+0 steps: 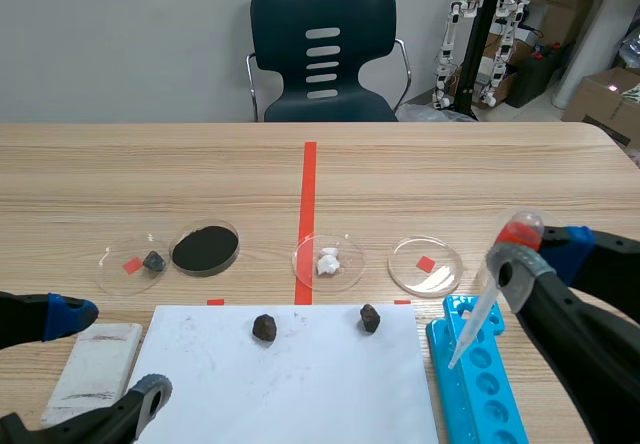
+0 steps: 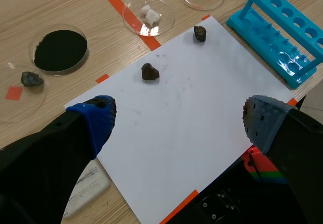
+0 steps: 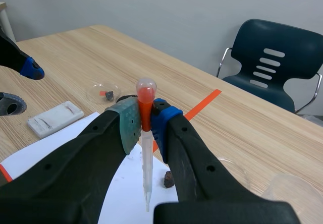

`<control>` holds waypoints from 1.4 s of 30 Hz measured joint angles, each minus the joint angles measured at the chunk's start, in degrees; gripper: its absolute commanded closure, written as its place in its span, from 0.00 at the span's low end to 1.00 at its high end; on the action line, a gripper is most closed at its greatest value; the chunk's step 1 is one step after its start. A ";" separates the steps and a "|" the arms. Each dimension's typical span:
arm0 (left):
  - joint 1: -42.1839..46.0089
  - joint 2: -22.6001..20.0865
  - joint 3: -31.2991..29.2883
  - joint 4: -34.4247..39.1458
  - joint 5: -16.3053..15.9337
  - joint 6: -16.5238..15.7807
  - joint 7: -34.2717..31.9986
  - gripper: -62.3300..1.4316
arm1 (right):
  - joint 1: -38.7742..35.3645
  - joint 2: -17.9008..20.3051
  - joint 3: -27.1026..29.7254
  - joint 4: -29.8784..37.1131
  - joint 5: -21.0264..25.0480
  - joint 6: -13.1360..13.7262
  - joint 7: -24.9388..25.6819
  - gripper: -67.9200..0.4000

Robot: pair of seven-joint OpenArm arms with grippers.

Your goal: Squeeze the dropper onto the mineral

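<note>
Above blue rack (image 1: pixel 485 389), right gripper (image 1: pixel 530 249) is clamping dropper (image 1: pixel 478 319) below bulb: pickup looking done. Moving over nearest mineral (image 1: pixel 370 317) and squeezing are remaining. Left gripper (image 2: pixel 179 118) is hanging wide, holding nothing.

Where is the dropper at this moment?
Scene view, right side: the dropper is clamped in the jaws of the right gripper, tilted tip-down by the blue tube rack, right of the white paper.

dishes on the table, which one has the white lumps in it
The dish sitting on the red tape line, holding white lumps. The others hold black powder, a grey rock, or only a red square.
</note>
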 measured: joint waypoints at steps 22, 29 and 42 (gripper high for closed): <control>0.00 0.00 0.00 0.00 0.00 0.00 0.00 0.15 | 0.46 0.00 0.00 -0.02 -2.36 0.00 -2.75 0.89; 0.00 0.00 0.00 0.00 0.00 0.00 0.02 0.15 | 3.50 0.00 0.00 -0.02 -1.73 1.38 -2.80 0.89; 0.00 0.00 0.00 0.00 0.02 0.00 0.02 0.15 | 17.33 -0.02 -4.33 -8.00 1.07 4.55 -2.84 0.89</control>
